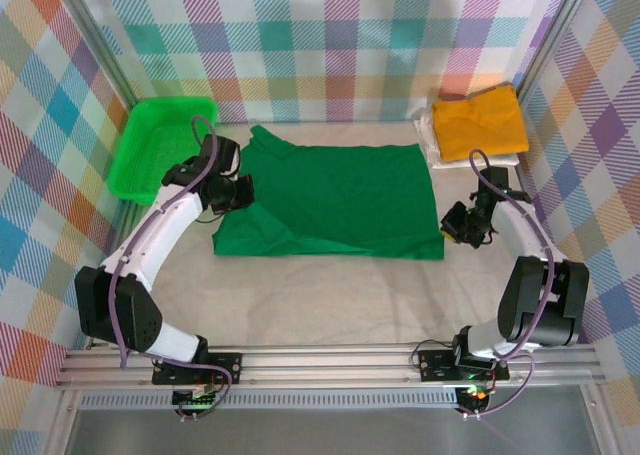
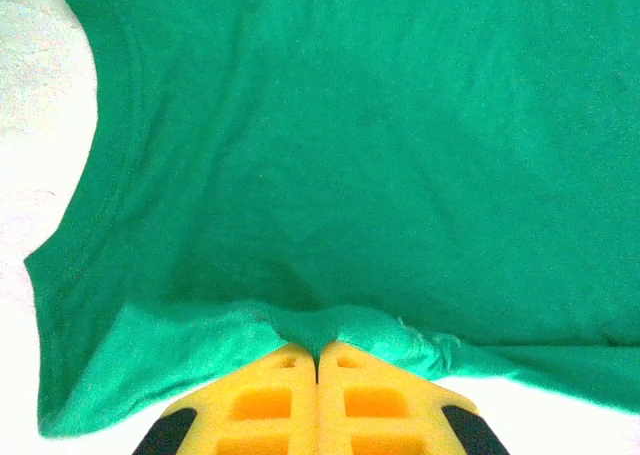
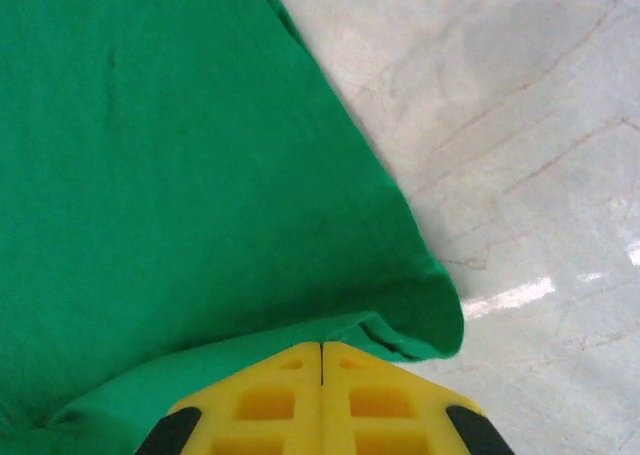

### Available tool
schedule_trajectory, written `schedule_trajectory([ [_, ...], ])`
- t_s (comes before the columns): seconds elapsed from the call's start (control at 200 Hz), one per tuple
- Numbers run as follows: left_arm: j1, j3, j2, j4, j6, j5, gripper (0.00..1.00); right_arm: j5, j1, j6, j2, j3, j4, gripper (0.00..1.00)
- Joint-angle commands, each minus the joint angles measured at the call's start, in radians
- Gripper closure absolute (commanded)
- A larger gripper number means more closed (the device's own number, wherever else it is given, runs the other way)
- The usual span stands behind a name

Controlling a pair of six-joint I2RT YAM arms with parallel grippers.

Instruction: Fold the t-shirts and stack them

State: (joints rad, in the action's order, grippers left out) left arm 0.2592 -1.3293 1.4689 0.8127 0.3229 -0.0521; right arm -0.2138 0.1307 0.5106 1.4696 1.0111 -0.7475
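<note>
tabletop: we see a pale marbled tabletop (image 1: 330,300) inside walls of pastel plaid cloth (image 1: 330,35), with the two arms bolted at its near edge.
task shirt, green: a dark green soft cloth t-shirt (image 1: 335,200) lies spread flat at the middle of the tabletop. it is closer to the far edge than to the near one, and its neckline (image 2: 100,175) is turned toward the left edge.
shape of the green shirt: it makes a rough rectangle, wrinkled along the near-left side, where a lighter flap of cloth is turned over.
task shirts, stacked: a mustard yellow folded cloth t-shirt (image 1: 480,123) sits in the far right corner of the tabletop, on top of a white folded cloth t-shirt (image 1: 430,140) whose edges stick out to the left and near side.
left gripper: the left gripper (image 1: 238,190) is at the shirt's left edge. in the left wrist view its yellow ribbed fingers (image 2: 265,405) are pressed together, and a pucker of the green hem is pinched at their tips.
right gripper: the right gripper (image 1: 452,225) is at the shirt's near-right corner. in the right wrist view its fingers (image 3: 265,405) are together, clamped on the curled corner of the green cloth, with bare tabletop beside it.
basket: a bright green plastic mesh basket (image 1: 135,165) stands in the far left corner, just beyond the left gripper and apart from the green shirt.
</note>
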Motion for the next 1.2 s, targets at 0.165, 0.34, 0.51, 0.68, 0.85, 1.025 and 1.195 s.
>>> schedule_trajectory([
  [0.165, -0.018, 0.012, -0.106, 0.072, -0.044, 0.003, 1.00, -0.002, -0.026, -0.041, -0.030, 0.019, -0.034, 1.00],
  [0.34, -0.018, 0.099, -0.260, 0.138, 0.008, 0.008, 1.00, 0.001, -0.026, -0.033, -0.169, -0.072, -0.091, 1.00],
  [0.51, -0.018, 0.202, -0.424, 0.209, 0.077, -0.024, 1.00, -0.020, -0.027, -0.021, -0.295, -0.152, -0.135, 1.00],
  [0.68, -0.018, 0.300, -0.544, 0.207, 0.123, -0.039, 1.00, -0.041, -0.029, -0.026, -0.329, -0.173, -0.135, 1.00],
  [0.85, -0.018, 0.270, -0.487, 0.171, 0.097, -0.023, 1.00, -0.025, -0.028, -0.040, -0.274, -0.136, -0.095, 1.00],
  [1.025, -0.020, 0.193, -0.373, 0.155, 0.044, 0.020, 1.00, -0.027, -0.029, -0.042, -0.178, -0.085, -0.045, 1.00],
  [1.195, -0.048, 0.160, -0.269, 0.112, -0.004, 0.024, 1.00, -0.024, -0.028, -0.049, -0.081, -0.031, -0.015, 1.00],
])
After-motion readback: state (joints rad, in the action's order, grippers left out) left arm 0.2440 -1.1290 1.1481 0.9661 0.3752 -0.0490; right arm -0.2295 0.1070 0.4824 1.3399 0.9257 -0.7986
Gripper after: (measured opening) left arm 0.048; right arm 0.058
